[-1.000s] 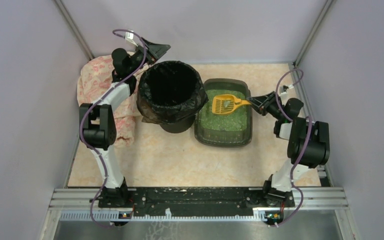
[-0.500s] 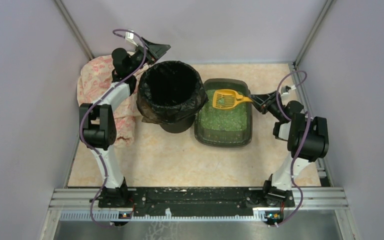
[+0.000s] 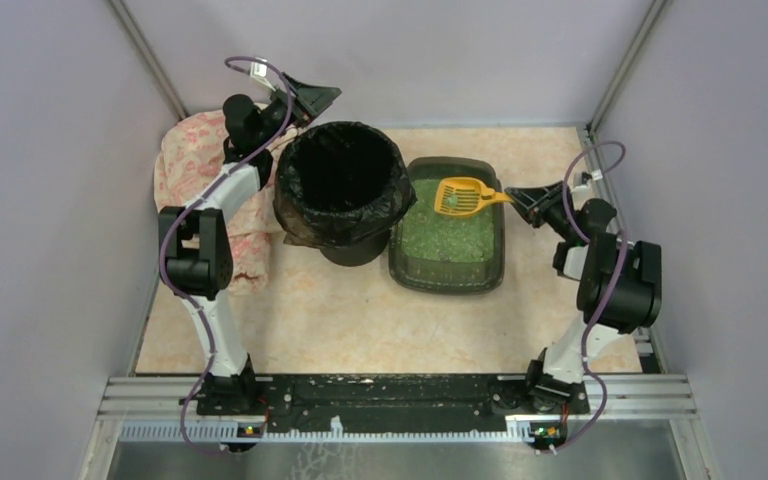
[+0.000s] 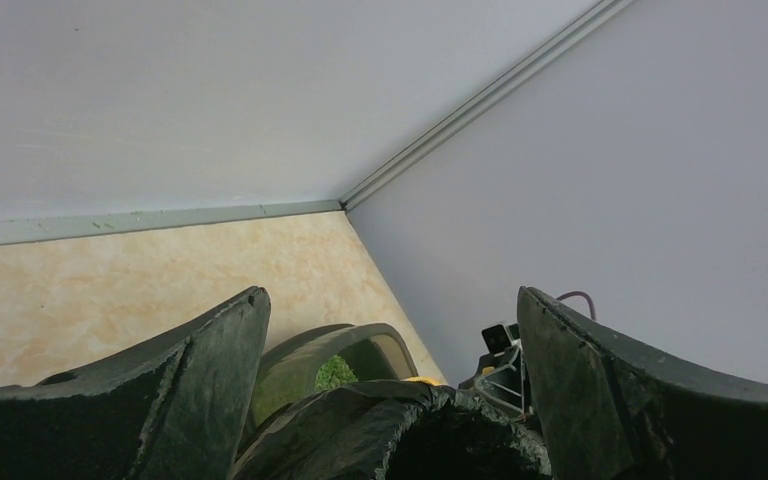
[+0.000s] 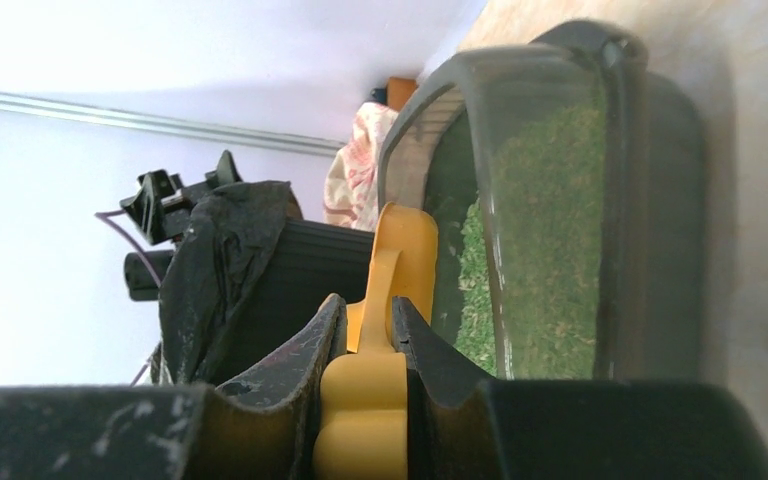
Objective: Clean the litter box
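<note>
The litter box [image 3: 450, 273], a dark grey-green tray of green granules, sits right of the black-bagged bin [image 3: 340, 190]. My right gripper [image 3: 513, 198] is shut on the handle of a yellow slotted scoop [image 3: 463, 196], which hangs above the tray's far end with a few granules in it. In the right wrist view the scoop [image 5: 397, 262] stands edge-on between my right gripper [image 5: 368, 310] fingers, with the litter box [image 5: 665, 220] beyond. My left gripper [image 3: 312, 100] is open at the bin's far left rim; in the left wrist view the left gripper [image 4: 390, 300] straddles the bin's bag [image 4: 390, 430].
A pink patterned cloth [image 3: 185, 180] lies bunched on the table left of the bin, under the left arm. Grey walls close in on three sides. The arms' bases sit on a black rail [image 3: 390, 395] at the near edge.
My right gripper has moved the scoop only a little, keeping it over the tray's far end. The left arm has not moved.
</note>
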Robot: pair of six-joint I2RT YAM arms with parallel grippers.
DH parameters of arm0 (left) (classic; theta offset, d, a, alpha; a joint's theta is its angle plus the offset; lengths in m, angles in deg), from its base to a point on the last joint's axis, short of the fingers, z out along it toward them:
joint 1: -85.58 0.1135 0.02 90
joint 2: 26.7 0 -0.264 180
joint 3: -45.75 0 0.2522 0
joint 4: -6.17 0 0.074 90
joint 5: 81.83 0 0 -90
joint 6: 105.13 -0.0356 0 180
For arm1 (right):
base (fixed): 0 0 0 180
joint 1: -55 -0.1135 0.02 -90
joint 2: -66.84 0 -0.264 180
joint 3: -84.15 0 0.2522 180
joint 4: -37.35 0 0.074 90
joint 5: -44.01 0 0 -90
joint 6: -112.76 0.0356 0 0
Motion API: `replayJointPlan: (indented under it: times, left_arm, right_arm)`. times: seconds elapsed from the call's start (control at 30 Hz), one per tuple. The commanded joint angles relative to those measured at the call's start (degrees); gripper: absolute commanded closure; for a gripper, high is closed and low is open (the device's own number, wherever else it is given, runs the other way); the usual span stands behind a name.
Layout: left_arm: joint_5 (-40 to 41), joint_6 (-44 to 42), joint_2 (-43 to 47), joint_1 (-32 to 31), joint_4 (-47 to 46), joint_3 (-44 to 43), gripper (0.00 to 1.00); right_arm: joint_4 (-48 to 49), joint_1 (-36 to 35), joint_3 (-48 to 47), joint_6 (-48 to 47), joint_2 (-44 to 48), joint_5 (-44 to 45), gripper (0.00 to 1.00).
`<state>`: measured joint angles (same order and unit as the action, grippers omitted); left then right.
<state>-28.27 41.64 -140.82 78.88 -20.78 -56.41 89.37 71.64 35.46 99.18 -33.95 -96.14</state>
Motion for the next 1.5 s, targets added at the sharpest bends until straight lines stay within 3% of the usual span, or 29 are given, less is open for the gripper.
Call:
replayJointPlan:
  times: [0.0, 0.33, 0.57, 0.73, 0.87, 1.03, 1.13, 1.33, 1.47]
  left_arm:
    - [-0.27, -1.13, 0.30, 0.11, -1.32, 0.07, 0.01]
    - [-0.33, -1.05, 1.16, 0.37, -1.09, 0.60, 0.01]
    - [-0.12, -1.23, 2.13, 0.37, 0.37, 1.82, 0.01]
    - [-0.57, -0.53, 2.16, 0.37, -0.66, 2.02, 0.01]
    - [-0.60, 0.26, 2.25, 0.37, -1.65, 2.91, 0.01]
    - [-0.73, 1.32, 2.36, 0.37, -2.93, 3.23, 0.01]
    - [-0.92, 1.08, 2.91, 0.61, -2.89, 3.65, 0.01]
    - [-1.02, 1.06, 4.74, 1.46, -3.31, 5.78, 0.01]
    - [-1.17, 0.97, 5.56, 1.69, -3.47, 6.38, 0.01]
  right_arm:
    - [-7.71, 1.27, -5.50, -8.30, 4.23, -1.80, 1.00]
    - [-3.49, 2.39, -6.31, -2.92, 7.66, -0.08, 1.00]
    - [-10.83, 0.04, -15.86, 1.13, 13.14, 0.96, 1.00]
    - [-22.63, -2.88, -26.59, -1.46, 15.72, 1.85, 1.00]
    - [-26.57, -8.05, -34.55, -2.12, 14.77, 2.21, 1.00]
    - [-36.73, -17.93, -43.95, -10.42, 12.04, 3.08, 1.00]
    - [-48.03, -24.11, -49.58, -20.71, 10.62, 4.72, 1.00]
    - [-74.97, -34.56, -62.64, -45.27, 8.28, 15.31, 1.00]
    - [-82.33, -38.83, -66.01, -55.28, 8.80, 22.60, 1.00]
